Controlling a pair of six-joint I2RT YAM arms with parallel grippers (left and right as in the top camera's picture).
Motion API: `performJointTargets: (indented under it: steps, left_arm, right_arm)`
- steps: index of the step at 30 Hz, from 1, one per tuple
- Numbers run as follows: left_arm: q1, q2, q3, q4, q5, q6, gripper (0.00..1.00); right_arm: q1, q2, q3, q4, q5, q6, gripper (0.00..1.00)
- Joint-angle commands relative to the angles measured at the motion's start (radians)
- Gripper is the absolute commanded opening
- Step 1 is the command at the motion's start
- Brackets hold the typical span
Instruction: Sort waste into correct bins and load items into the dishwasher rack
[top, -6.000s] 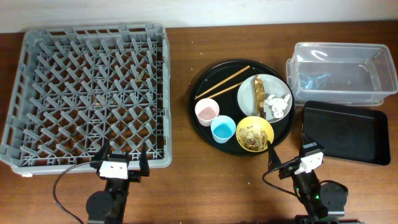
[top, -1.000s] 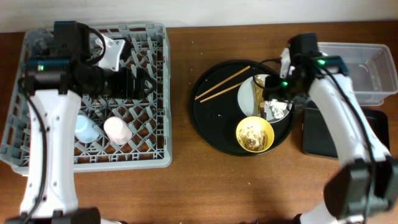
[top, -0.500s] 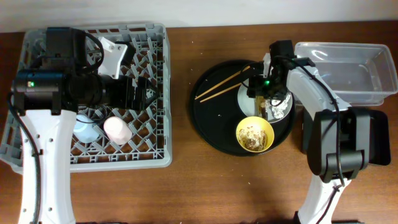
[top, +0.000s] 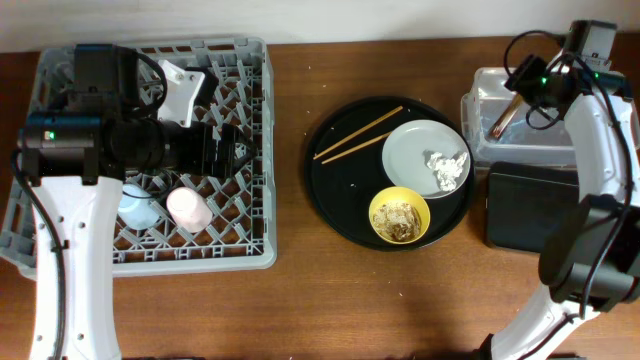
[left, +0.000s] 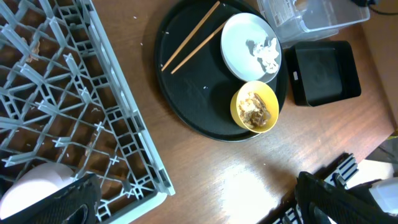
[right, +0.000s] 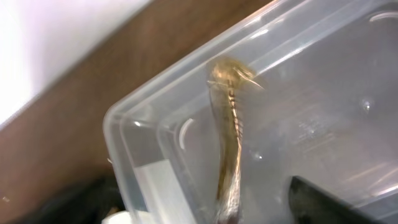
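The long golden-brown wrapper stands tilted inside the clear tub. In the right wrist view the wrapper stands below my right gripper's spread fingers, in the tub. My right gripper is open above the tub's left end. The white plate holds crumpled tissue. The yellow bowl holds brown scraps. Two chopsticks lie beside them. The pink cup and blue cup sit in the grey rack. My left gripper is open and empty.
Plate, bowl and chopsticks lie on a large round black tray. The shallow black tray lies just in front of the clear tub. My left arm stretches across the rack. Bare wooden table runs along the front.
My right gripper has left the plate and swung right to the clear tub, taking the wrapper along. The plate now holds only tissue. The left arm has moved up.
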Motion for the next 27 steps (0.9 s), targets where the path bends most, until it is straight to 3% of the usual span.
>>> performJointTargets:
  steps: [1,2,3,5,7,10,12,13,14,16,18,22,23,24,27]
  left_arm:
    - [0.000,-0.007,0.012,0.001,0.018,0.020,0.99]
    - [0.000,-0.007,0.012,0.001,0.018,0.020,0.99]
    - [0.000,-0.007,0.012,0.001,0.018,0.020,0.99]
    - [0.000,-0.007,0.012,0.001,0.018,0.020,0.99]
    - [0.000,-0.007,0.012,0.001,0.018,0.020,0.99]
    - [0.000,-0.007,0.012,0.001,0.018,0.020,0.99]
    - [0.000,-0.007,0.012,0.001,0.018,0.020,0.99]
    - [0.000,-0.007,0.012,0.001,0.018,0.020,0.99]
    - [0.000,-0.007,0.012,0.001,0.018,0.020,0.99]
    - [0.000,-0.007,0.012,0.001,0.018,0.020,0.99]
    - [0.000,-0.007,0.012,0.001,0.018,0.020,0.99]
    - [0.000,-0.007,0.012,0.001,0.018,0.020,0.99]
    - [0.000,-0.007,0.012,0.001,0.018,0.020,0.99]
    - [0.000,-0.007,0.012,0.001,0.018,0.020,0.99]
    - [0.000,-0.007,0.012,0.001,0.018,0.020,0.99]
  right_arm:
    - [0.017,-0.105,0.015,-0.063,-0.139,-0.092,0.96]
    - [0.066,-0.160,0.015,-0.149,-0.320,-0.176,0.80]
    - [0.147,-0.175,0.014,-0.279,-0.274,-0.224,0.69]
    - [0.303,-0.138,-0.025,-0.392,0.034,-0.221,0.68]
    - [0.420,-0.048,-0.154,-0.309,0.327,-0.110,0.69]
    - [0.391,0.065,-0.203,-0.213,0.327,-0.109,0.68]
    - [0.383,0.138,-0.206,-0.224,0.328,-0.109,0.58]
    - [0.383,0.150,-0.206,-0.236,0.323,-0.109,0.10]
    - [0.382,0.134,-0.183,-0.257,0.278,-0.110,0.04]
    - [0.370,0.027,-0.022,-0.340,0.137,-0.113,0.04]
    - [0.319,-0.072,0.126,-0.362,0.121,-0.108,0.04]
    - [0.131,-0.027,0.158,-0.247,0.212,-0.109,0.04]
    - [0.080,0.029,0.158,-0.219,0.149,-0.131,0.60]
    - [0.067,0.039,0.158,-0.253,0.073,-0.155,0.82]
    - [0.076,-0.107,0.171,-0.422,-0.101,-0.163,0.81]
